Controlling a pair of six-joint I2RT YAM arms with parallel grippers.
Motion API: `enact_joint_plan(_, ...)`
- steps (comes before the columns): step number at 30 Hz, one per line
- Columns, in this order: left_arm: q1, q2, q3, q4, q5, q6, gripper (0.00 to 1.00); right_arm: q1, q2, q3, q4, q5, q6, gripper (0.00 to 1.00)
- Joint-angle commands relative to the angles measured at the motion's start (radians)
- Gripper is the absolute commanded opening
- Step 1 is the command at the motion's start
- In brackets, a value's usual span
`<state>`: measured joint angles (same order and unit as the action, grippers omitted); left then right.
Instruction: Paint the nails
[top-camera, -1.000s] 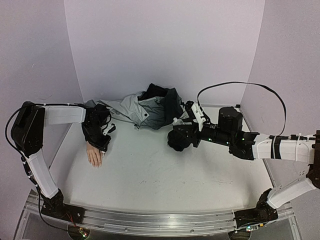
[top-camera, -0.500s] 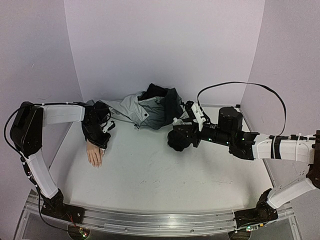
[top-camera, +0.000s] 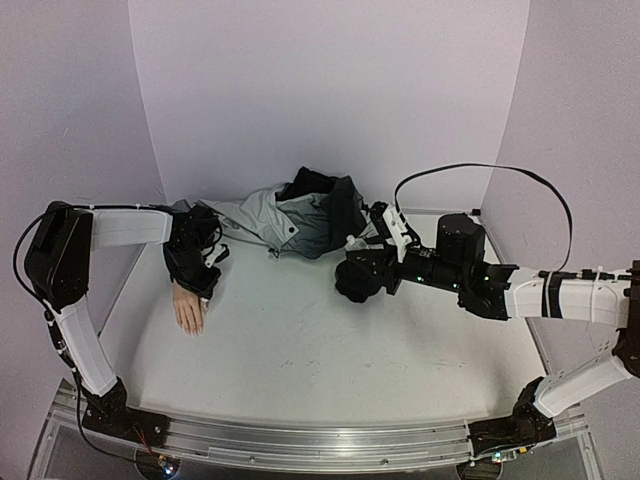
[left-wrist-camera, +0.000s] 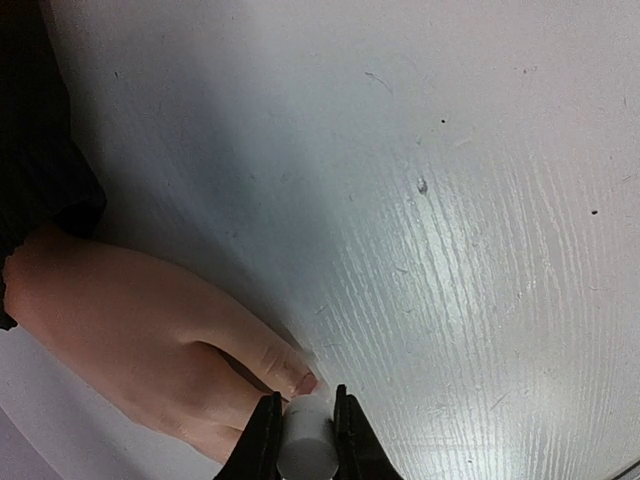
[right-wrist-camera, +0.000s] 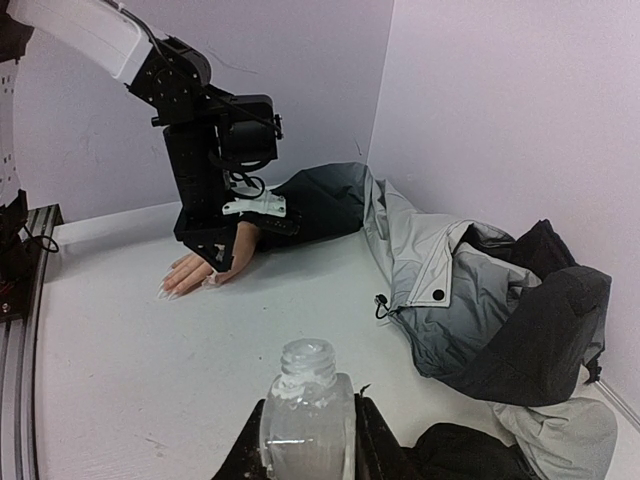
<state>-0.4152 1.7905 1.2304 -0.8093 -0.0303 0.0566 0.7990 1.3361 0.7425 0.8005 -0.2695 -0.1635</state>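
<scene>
Positions unchanged — left gripper (left-wrist-camera: 304, 438) clamped on white cap (left-wrist-camera: 306, 452) by the nails (left-wrist-camera: 306, 383), right gripper (right-wrist-camera: 305, 440) on glass bottle (right-wrist-camera: 306, 395).

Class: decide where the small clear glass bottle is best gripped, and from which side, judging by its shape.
Grip the glass bottle across its broad body, below the uncapped neck, coming in from the side, as the right gripper does. It stands upright, so a side grip leaves the mouth free.
</scene>
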Motion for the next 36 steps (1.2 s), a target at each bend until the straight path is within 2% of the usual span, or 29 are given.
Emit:
enact_joint_plan(1,0.005,0.009,0.030,0.009,0.000,0.011,0.00,0.004,-0.015,0.014,0.066,-0.010,0.007,0.00)
enact_joint_plan(15,0.004,-0.057,-0.030,-0.001,0.027,0.016,0.00,0.005,-0.025,0.014,0.065,-0.014,0.009,0.00)
enact_joint_plan(29,0.004,-0.121,-0.027,0.032,0.087,0.012,0.00,0.004,-0.025,0.014,0.065,-0.016,0.010,0.00)
enact_joint_plan(36,0.005,-0.079,0.010,0.037,0.041,-0.006,0.00,0.004,-0.014,0.015,0.066,-0.009,0.009,0.00)
